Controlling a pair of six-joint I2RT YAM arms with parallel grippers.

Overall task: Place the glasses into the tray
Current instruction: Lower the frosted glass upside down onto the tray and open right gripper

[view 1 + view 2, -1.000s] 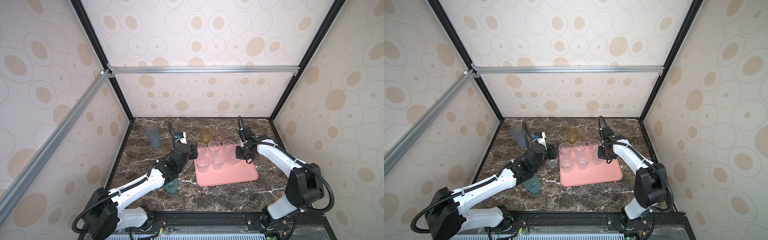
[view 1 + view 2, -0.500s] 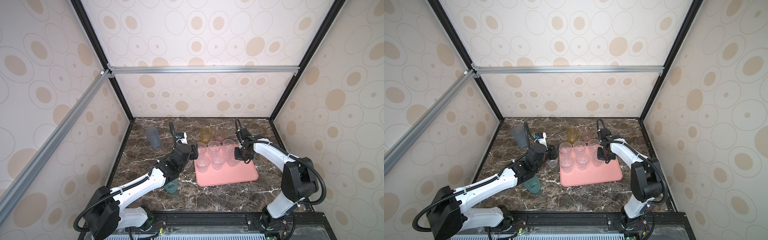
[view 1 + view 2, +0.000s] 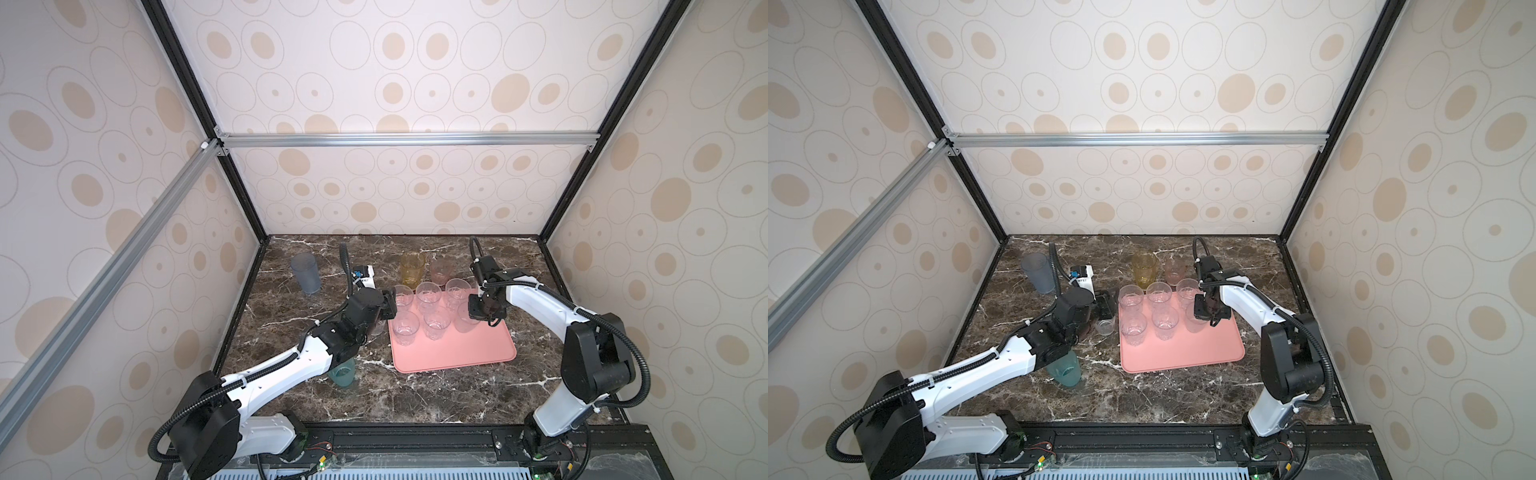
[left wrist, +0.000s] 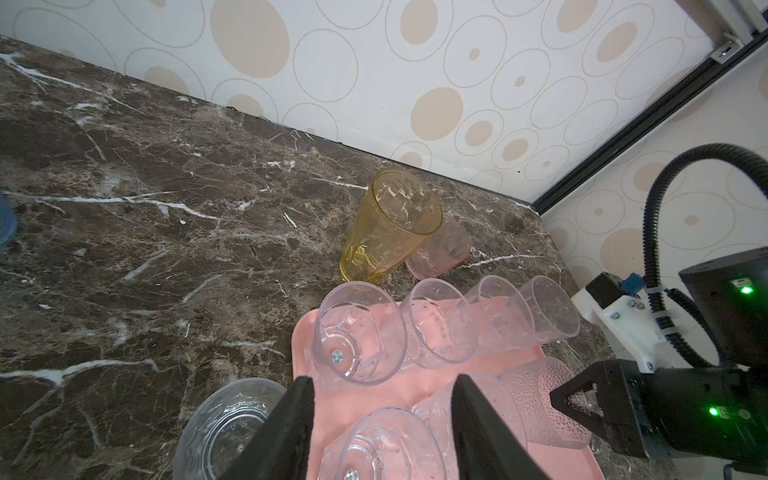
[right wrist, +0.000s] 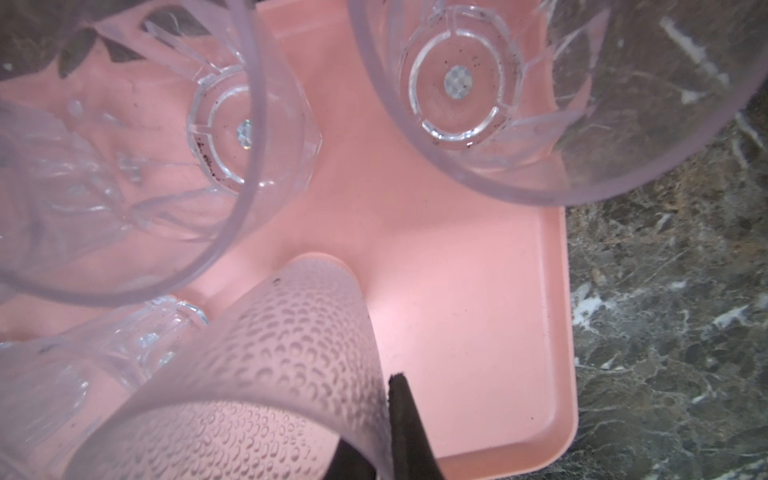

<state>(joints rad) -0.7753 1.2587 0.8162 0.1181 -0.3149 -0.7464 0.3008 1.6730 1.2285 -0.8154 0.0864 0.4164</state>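
The frosted glass [image 5: 291, 353] has its base on the tray [image 3: 457, 353], at the right end of the near row beside six clear glasses [image 3: 428, 293]. My right fingers [image 5: 405, 419] are narrow and pinch its rim wall, one inside, one outside. Step in hand, I judge: setting it down. Next I should open and lift straight up without nudging its neighbours. My left fingers [image 4: 291, 428] are half wide and empty, over the tray's left edge by a loose clear glass [image 4: 224, 432] on the worktop [image 3: 415, 399]. The amber glass [image 3: 412, 268], pink glass [image 3: 441, 270], blue-grey glass [image 3: 305, 274] and teal glass [image 3: 343, 374] wait off the tray. Versus a second ago: frosted glass in the same spot, left fingers hardly moved
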